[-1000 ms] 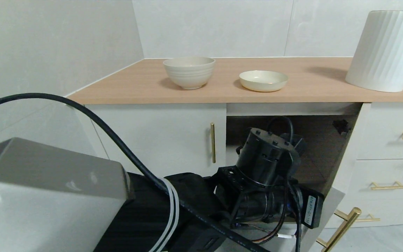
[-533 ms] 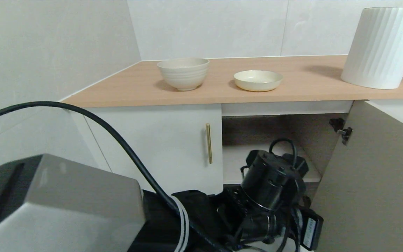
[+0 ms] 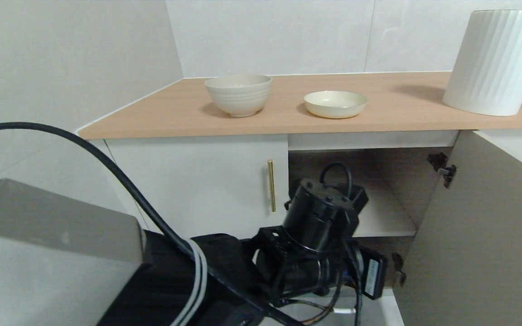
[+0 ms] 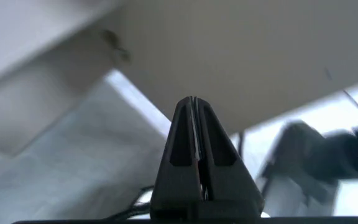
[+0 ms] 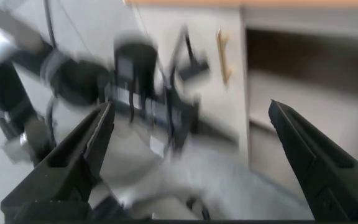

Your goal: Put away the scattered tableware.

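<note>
A cream ribbed bowl (image 3: 238,94) and a shallow cream dish (image 3: 335,103) stand side by side on the wooden counter (image 3: 161,115). Below them the right-hand cabinet door (image 3: 469,244) hangs wide open, showing a bare white shelf (image 3: 381,217). My left arm's wrist (image 3: 320,222) sits low in front of that opening. The left gripper (image 4: 192,102) is shut with nothing between its fingers, close to the inner face of the door. My right gripper (image 5: 188,118) is wide open and holds nothing, facing the cabinet front and the left arm.
A tall white ribbed container (image 3: 496,61) stands on the counter at the right, with small dark items beside it. The left cabinet door (image 3: 197,181) is closed, with a gold handle (image 3: 270,185). Tiled walls close off the left and back.
The cabinet door has swung from half open to wide open. My left wrist dropped, then came up and to the left. The head camera has shifted a little.
</note>
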You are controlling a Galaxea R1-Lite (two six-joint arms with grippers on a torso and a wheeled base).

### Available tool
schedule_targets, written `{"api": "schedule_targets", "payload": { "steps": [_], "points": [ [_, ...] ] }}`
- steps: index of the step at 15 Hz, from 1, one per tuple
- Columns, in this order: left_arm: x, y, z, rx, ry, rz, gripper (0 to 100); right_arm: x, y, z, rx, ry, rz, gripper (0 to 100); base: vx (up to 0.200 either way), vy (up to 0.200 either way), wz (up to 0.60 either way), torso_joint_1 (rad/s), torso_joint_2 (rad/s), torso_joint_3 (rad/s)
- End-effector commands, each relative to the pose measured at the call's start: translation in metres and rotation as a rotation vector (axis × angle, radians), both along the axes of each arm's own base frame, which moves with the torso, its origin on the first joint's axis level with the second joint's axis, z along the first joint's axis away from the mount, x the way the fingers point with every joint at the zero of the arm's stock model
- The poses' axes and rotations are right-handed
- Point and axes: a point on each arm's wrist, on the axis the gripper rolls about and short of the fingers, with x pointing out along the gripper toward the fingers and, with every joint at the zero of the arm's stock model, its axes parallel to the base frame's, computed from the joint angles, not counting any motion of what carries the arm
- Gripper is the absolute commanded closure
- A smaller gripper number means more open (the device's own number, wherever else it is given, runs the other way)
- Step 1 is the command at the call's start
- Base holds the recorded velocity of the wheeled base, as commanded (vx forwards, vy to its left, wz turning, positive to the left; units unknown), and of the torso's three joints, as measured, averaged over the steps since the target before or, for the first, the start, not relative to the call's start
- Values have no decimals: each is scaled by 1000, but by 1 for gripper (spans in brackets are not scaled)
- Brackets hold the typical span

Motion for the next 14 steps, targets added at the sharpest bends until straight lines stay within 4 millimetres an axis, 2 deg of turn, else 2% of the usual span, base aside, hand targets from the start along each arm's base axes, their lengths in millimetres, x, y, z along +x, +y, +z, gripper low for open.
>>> {"api": "schedule_targets", "payload": {
  "steps": [1,3,4,6,7,9,10,12,14],
  "points": [
    [10,38,20,-24,-17,80,100,23,16,-19,-80,117,-2,0,0,0,0,0,0,0],
    [13,57,27,-28,-21,118,100,26,18,-22,-86,139,-3,0,0,0,0,0,0,0],
    [13,83,35,-35,-28,167,100,29,20,-21,-89,143,-2,0,0,0,0,0,0,0],
    [10,109,47,-51,-51,213,100,39,27,-20,-102,160,0,0,0,0,0,0,0,0],
    [5,133,59,-68,-79,256,100,54,37,-22,-128,195,-1,0,0,0,0,0,0,0],
    [-3,159,70,-89,-107,307,100,78,51,-21,-150,226,-16,0,0,0,0,0,0,0],
    [-8,168,72,-91,-113,322,0,89,57,-17,-147,224,-20,0,0,0,0,0,0,0],
    [-21,186,74,-85,-142,340,0,104,67,-11,-148,219,-20,0,0,0,0,0,0,0],
    [-35,202,73,-63,-191,328,0,110,70,-11,-161,208,-21,0,0,0,0,0,0,0]
  ]
}}
